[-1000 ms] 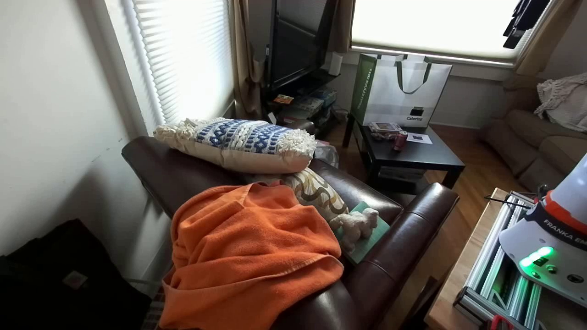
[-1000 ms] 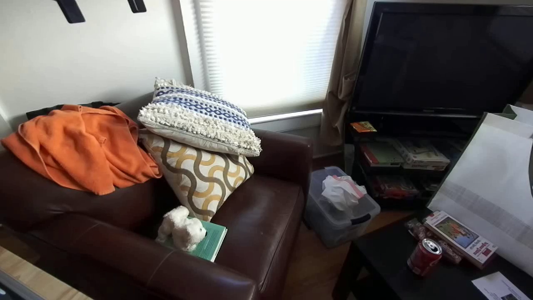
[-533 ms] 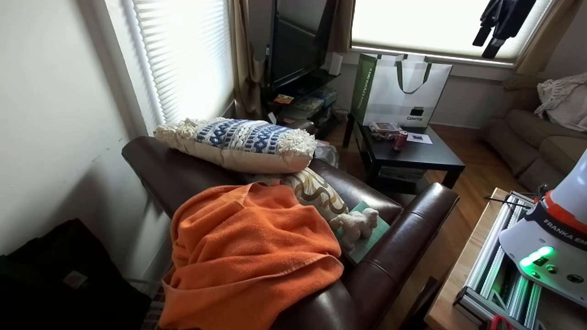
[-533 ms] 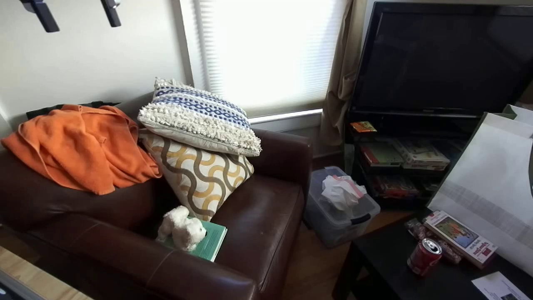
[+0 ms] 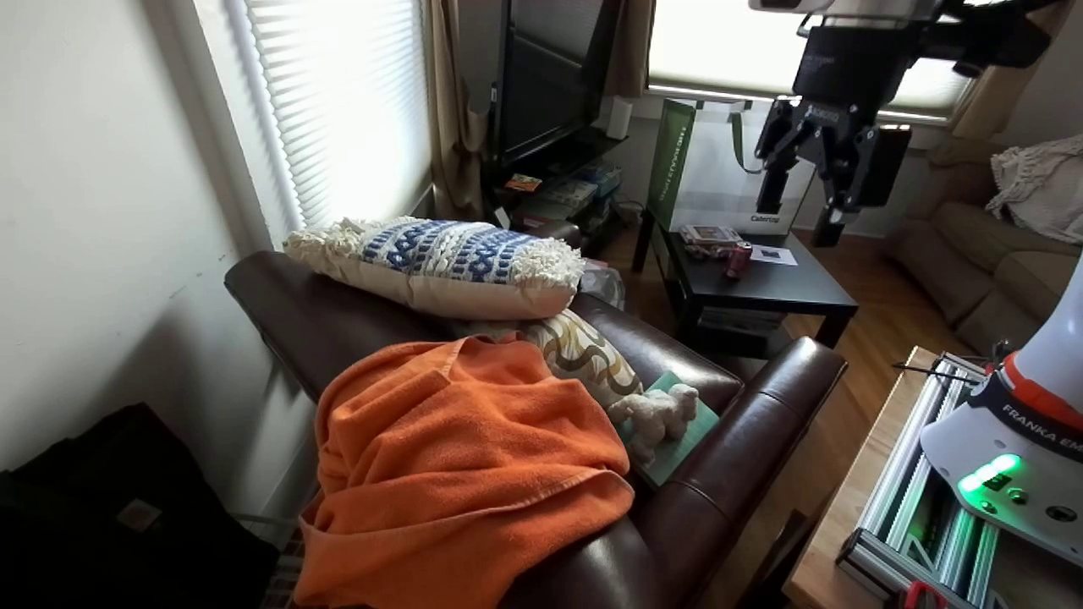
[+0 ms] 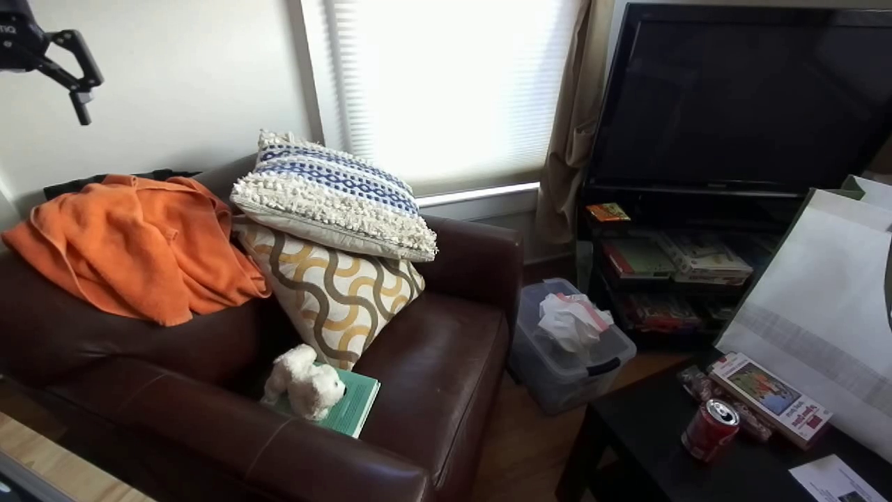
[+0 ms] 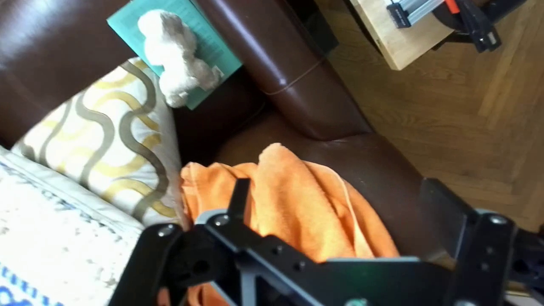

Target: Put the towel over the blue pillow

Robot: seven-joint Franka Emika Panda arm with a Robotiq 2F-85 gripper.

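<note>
Nearest in the wrist view, the fingers [image 7: 446,212] stand wide apart, one at lower centre, one at lower right, gripping nothing. Beyond them, at lower left, comes the blue pillow [image 7: 51,238]; at lower centre the orange towel [image 7: 297,199] lies rumpled on the back of the sofa [image 7: 365,170], just beside that pillow. Farther off, at left, sits the patterned pillow [image 7: 106,140], partly under the blue one. At upper left a white toy [image 7: 174,55] rests on a green book [image 7: 210,44]. In an exterior view, lower right, the bench [image 6: 644,439] carries a can [image 6: 711,429] and a bag [image 6: 822,286]; behind, the TV [image 6: 746,104] fills the upper right.
</note>
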